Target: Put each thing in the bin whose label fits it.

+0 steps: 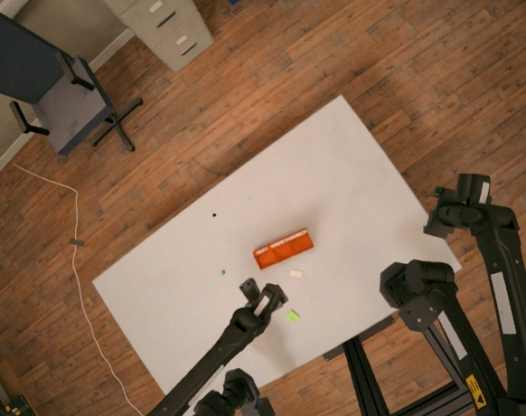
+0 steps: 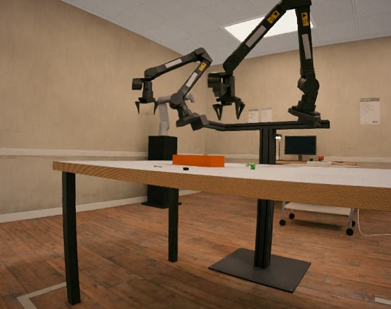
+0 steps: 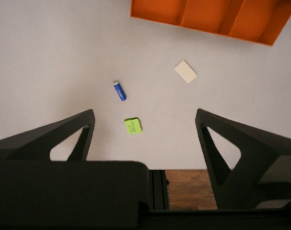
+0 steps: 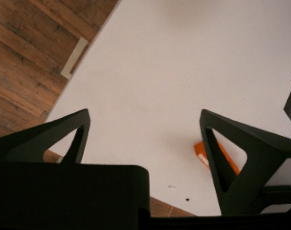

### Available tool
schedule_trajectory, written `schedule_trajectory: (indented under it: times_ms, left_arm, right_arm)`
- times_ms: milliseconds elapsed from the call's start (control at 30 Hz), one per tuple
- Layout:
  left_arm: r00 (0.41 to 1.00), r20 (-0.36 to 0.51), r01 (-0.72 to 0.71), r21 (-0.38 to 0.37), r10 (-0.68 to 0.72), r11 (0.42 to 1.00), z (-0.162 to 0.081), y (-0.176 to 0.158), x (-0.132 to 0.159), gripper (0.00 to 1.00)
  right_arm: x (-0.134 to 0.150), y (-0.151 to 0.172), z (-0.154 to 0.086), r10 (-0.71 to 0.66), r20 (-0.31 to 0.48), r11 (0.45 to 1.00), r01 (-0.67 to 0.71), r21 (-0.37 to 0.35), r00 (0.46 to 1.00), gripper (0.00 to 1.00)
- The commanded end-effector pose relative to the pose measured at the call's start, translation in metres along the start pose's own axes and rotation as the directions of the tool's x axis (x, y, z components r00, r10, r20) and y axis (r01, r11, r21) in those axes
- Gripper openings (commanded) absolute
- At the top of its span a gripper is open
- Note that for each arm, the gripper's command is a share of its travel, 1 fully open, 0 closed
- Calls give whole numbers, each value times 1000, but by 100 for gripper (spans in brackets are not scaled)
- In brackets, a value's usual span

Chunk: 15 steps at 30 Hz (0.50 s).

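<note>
Left tool (image 1: pixel 263 292) (image 2: pixel 229 118) (image 3: pixel 146 112) and right tool (image 1: pixel 434 211) (image 2: pixel 146 112) (image 4: pixel 144 114): fingers apart, both. On the counter (image 1: pixel 348 181) (image 2: pixel 124 174) (image 3: pixel 37 60) (image 4: pixel 142 75), outside the bins: lime block (image 1: pixel 293 316) (image 3: pixel 133 126); blue cylinder (image 3: pixel 120 91); cream block (image 1: pixel 295 273) (image 3: pixel 186 71). Beyond: orange bins (image 1: pixel 283 259) (image 2: pixel 198 161) (image 3: pixel 202 29) (image 4: pixel 198 148), flat; farthest, small black item (image 1: pixel 214 214) (image 2: pixel 185 168) (image 4: pixel 187 199).

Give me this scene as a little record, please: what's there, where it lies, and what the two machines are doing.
container: orange three-compartment bin block, on the table
label wording: too small to read
inside it: nothing visible
beside its open front: flat cream block
farther out: lime-green block, blue cylinder
elsewhere on table: tiny black object, small green object
left tool: open, raised, holding nothing
right tool: likewise
</note>
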<state>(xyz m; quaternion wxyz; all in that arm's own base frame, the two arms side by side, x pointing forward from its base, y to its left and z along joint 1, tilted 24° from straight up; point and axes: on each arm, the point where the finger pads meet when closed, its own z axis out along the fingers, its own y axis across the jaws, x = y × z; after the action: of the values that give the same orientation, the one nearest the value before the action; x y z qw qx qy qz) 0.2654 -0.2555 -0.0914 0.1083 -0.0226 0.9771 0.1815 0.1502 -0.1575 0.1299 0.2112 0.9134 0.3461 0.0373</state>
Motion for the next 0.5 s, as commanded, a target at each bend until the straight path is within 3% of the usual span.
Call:
schedule_trajectory:
  times_ms: [0, 367, 467]
  left_arm:
    - [1000, 14, 6, 16, -6, 1000, -9, 3, -6, 100]
    - [1000, 16, 6, 18, -6, 1000, -9, 3, -7, 100]
    - [991, 26, -132, 26, 132, 991, 8, -25, -35, 100]
  right_arm:
    - [-3, -2, -2, 10, 3, 1000, -10, 7, 1000, 100]
    - [-3, -2, -2, 10, 3, 1000, -10, 7, 1000, 100]
    - [-3, -2, -2, 10, 3, 1000, -10, 7, 1000, 100]
